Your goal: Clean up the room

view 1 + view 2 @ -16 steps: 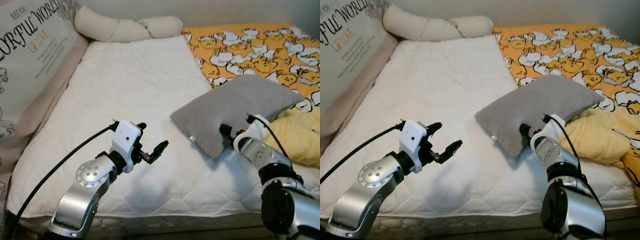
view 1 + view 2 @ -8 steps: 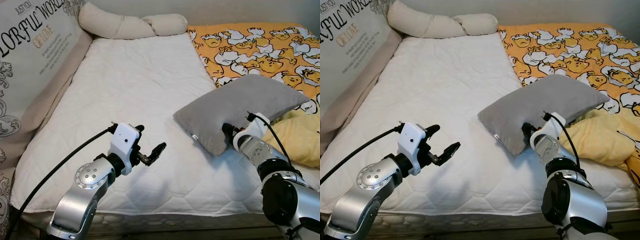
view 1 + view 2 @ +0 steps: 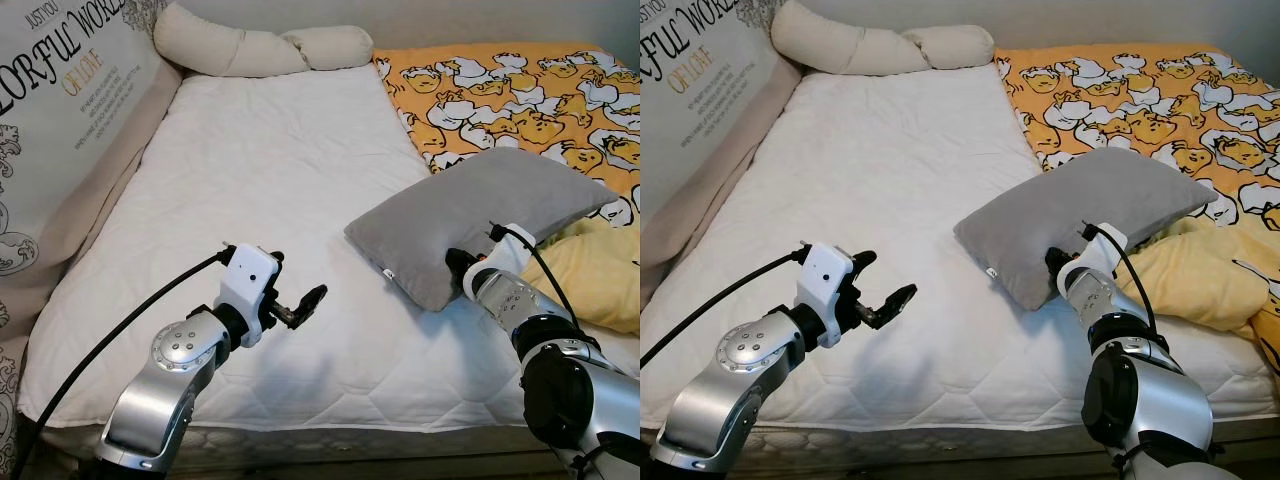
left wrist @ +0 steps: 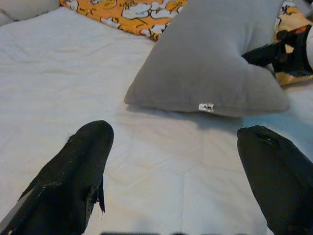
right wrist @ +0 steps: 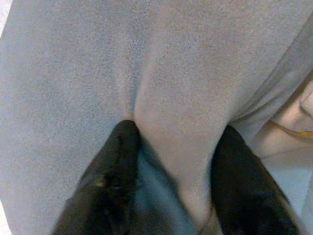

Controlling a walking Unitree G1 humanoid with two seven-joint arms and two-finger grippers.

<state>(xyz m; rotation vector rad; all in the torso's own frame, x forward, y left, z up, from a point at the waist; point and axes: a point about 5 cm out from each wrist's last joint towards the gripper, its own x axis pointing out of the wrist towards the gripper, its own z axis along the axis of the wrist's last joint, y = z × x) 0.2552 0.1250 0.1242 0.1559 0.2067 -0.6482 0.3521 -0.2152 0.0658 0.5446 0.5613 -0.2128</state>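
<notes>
Soft grey rectangular pillow [image 3: 480, 217] lying tilted on the right half of the white quilted mattress [image 3: 270, 180], far end resting against the orange duck-print blanket [image 3: 520, 90], crumpled yellow cloth [image 3: 595, 275] just beside it; right gripper [image 5: 171, 196] clamped on the pillow's near edge, a fold of grey fabric pinched between the two black fingers [image 5: 115, 171], silver right arm [image 3: 555, 385] reaching up from the lower right; left gripper [image 4: 176, 181] hovering above bare mattress left of the pillow, well apart from it, black fingers [image 4: 73, 171] spread wide with nothing between them, pointing toward the pillow's small white tag [image 4: 206, 106]; long cream bolster [image 3: 250, 50] lying across the head of the bed; large printed cushion with lettering [image 3: 60, 110] leaning along the left side.
</notes>
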